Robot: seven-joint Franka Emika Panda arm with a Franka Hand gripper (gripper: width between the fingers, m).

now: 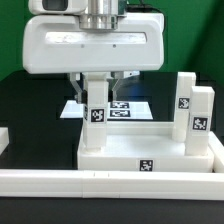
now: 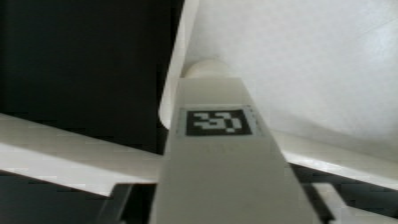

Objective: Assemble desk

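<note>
The tabletop point(image 1: 150, 150) and leg blocks point(image 1: 196, 112) are white with small black-and-white square tags. The marker board point(image 1: 125, 106) is white; the table point(image 1: 30, 110) black, the backdrop point(image 1: 12, 40) green.

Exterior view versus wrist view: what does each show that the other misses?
Only the exterior view shows two leg blocks standing at the tabletop's right and the marker board behind. Only the wrist view shows the tag face of the leg block close up. Both show the leg block between the gripper fingers.
</note>
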